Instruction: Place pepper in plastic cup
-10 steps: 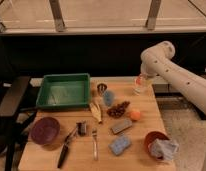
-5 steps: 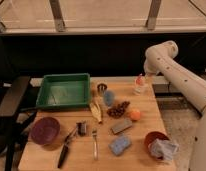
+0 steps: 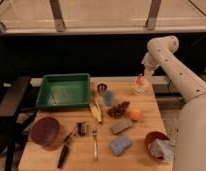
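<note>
The slim orange-red pepper [image 3: 140, 79] stands in the whitish translucent cup [image 3: 141, 88] at the table's back right. The small light-blue plastic cup [image 3: 109, 97] stands near the middle of the table, left of the pepper and next to a small dark metal cup [image 3: 101, 88]. My gripper [image 3: 146, 65] hangs at the end of the white arm, just above and slightly right of the pepper. I cannot tell whether it touches the pepper.
A green tray [image 3: 64, 91] is at back left. A banana [image 3: 96, 111], dark grapes [image 3: 118, 108], a round orange fruit [image 3: 135, 114], sponges [image 3: 120, 145], cutlery [image 3: 94, 144], a maroon bowl [image 3: 45, 130] and a red bowl with a cloth [image 3: 157, 144] lie around.
The gripper has stayed at about the same height and shifted slightly right. The pepper and the cups have not moved.
</note>
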